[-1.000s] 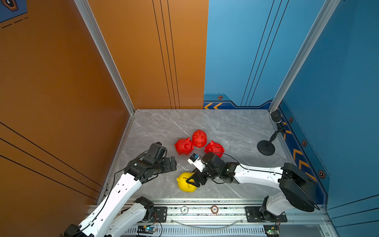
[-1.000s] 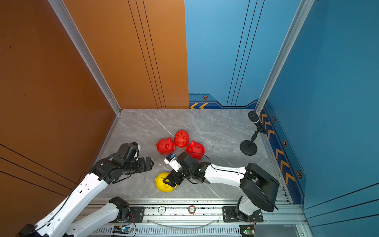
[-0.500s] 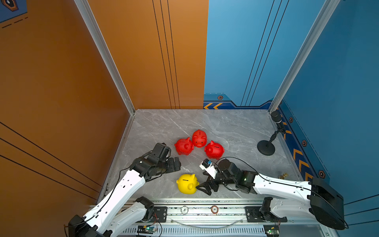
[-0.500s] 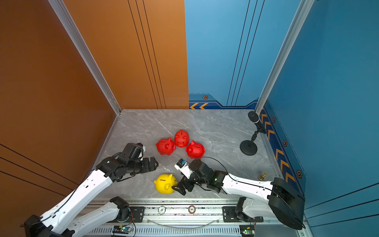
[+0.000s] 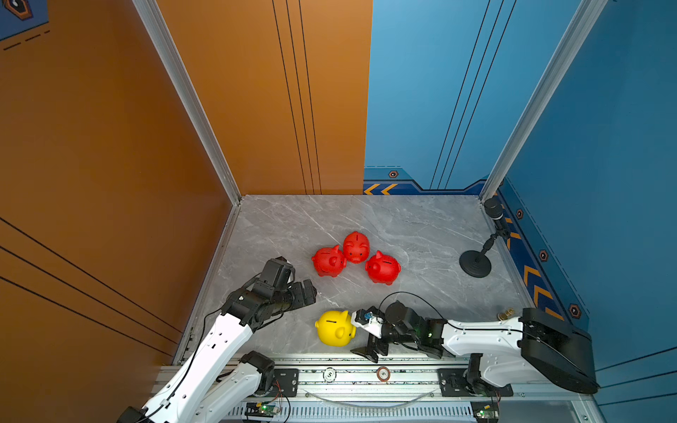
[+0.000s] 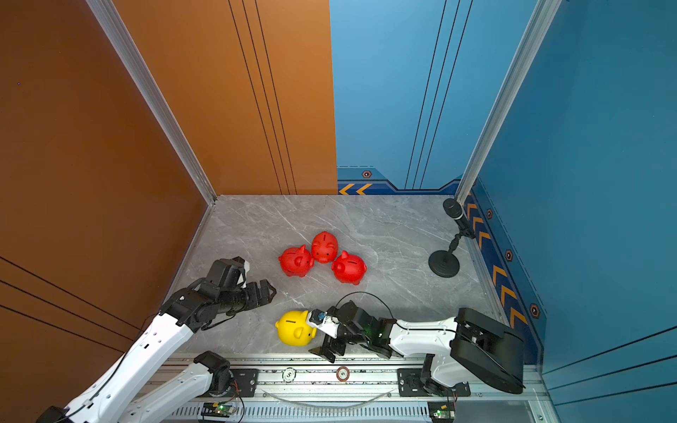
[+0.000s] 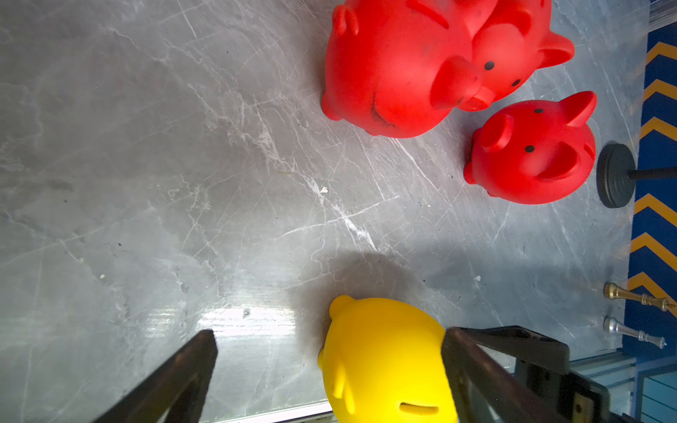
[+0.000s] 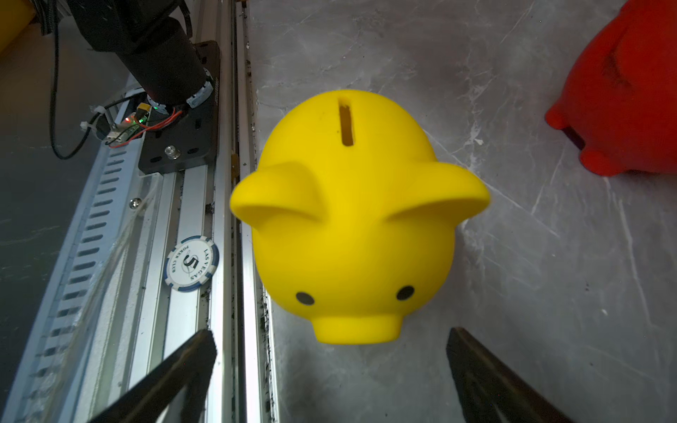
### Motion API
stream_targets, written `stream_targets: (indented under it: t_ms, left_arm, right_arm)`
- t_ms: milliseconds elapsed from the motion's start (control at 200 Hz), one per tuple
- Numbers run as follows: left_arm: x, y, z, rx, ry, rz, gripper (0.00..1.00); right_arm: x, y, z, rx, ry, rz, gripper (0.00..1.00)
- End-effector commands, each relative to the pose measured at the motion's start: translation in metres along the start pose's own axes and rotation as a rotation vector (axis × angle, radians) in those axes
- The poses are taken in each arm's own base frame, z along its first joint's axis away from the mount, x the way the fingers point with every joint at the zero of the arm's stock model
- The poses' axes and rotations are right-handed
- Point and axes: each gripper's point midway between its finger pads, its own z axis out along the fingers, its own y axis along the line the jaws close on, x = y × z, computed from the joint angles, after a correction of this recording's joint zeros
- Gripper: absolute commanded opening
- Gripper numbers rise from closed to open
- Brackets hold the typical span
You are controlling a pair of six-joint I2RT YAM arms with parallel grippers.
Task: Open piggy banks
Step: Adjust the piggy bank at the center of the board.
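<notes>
The yellow piggy bank (image 5: 335,328) (image 6: 296,328) stands upright near the table's front edge, coin slot up. Its snout points at my right gripper (image 5: 361,337) (image 8: 331,348). That gripper is open and holds nothing, and the snout (image 8: 357,327) sits just beyond its fingertips. My left gripper (image 5: 311,291) (image 7: 328,335) is open too and hovers behind and to the left of the yellow piggy bank (image 7: 384,359), apart from it. Three red piggy banks (image 5: 329,260) (image 5: 356,247) (image 5: 383,268) huddle together mid-table.
A black stand with a round base (image 5: 475,263) occupies the right side near the blue wall. Two poker chips (image 5: 329,374) (image 5: 383,373) lie on the front rail. Small gold (image 7: 637,298) and silver (image 7: 633,333) pieces rest by the right wall.
My right gripper let go of the yellow piggy bank, opened wide and backed off to the right. The bank now stands free. My left gripper edged slightly rightward.
</notes>
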Motion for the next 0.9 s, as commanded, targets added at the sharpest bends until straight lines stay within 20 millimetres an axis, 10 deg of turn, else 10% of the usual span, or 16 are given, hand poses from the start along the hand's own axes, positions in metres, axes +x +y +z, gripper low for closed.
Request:
stream_targets:
  t_ms: [0,651,891]
  left_arm:
    - [0.006,0.004,0.002,0.010,0.017,-0.020,0.98]
    - [-0.004,0.022,0.000,-0.020,-0.026,-0.083,0.98]
    - [-0.009,0.039,-0.002,-0.054,-0.062,-0.156,0.98]
  right_arm:
    - [-0.033,-0.004,0.012,-0.011,-0.104,-0.080,1.00]
    - [-0.072,-0.013,0.062,-0.010,-0.217,-0.078,1.00]
    - [-0.078,-0.063,0.075,0.279,-0.225,0.065,1.00]
